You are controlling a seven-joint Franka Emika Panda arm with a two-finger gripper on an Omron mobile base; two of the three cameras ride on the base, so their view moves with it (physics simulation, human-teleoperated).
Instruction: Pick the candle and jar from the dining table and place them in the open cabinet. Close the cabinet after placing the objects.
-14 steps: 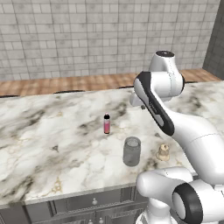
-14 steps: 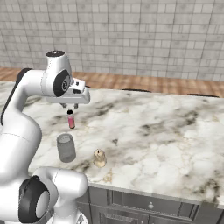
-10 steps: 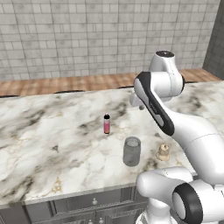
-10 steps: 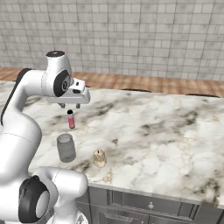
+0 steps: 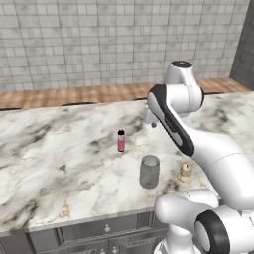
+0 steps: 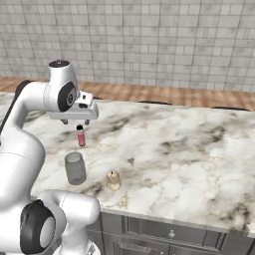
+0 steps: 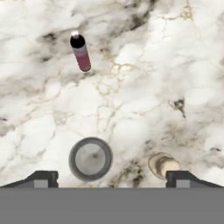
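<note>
The jar [image 5: 149, 171] [image 6: 74, 168], a grey glass cylinder, stands upright near the front edge of the dining table [image 5: 49, 158] [image 6: 189, 149]. The small beige candle [image 5: 185, 172] [image 6: 113, 180] stands a little to its right. My gripper [image 6: 75, 121] hangs open and empty well above the marble, behind both things and pointing down. Looking down in the hand view, the jar's rim [image 7: 90, 159] and the candle [image 7: 162, 165] lie between the spread fingertips [image 7: 41, 178], which touch neither. The cabinet is in view under the marble.
A slim pink bottle with a black cap [image 5: 121, 140] [image 6: 80, 135] [image 7: 80, 52] stands behind the jar. A wooden strip and a grey tiled wall [image 5: 99, 44] lie beyond the table. Dark drawers with knobs [image 6: 172, 233] sit under the front edge.
</note>
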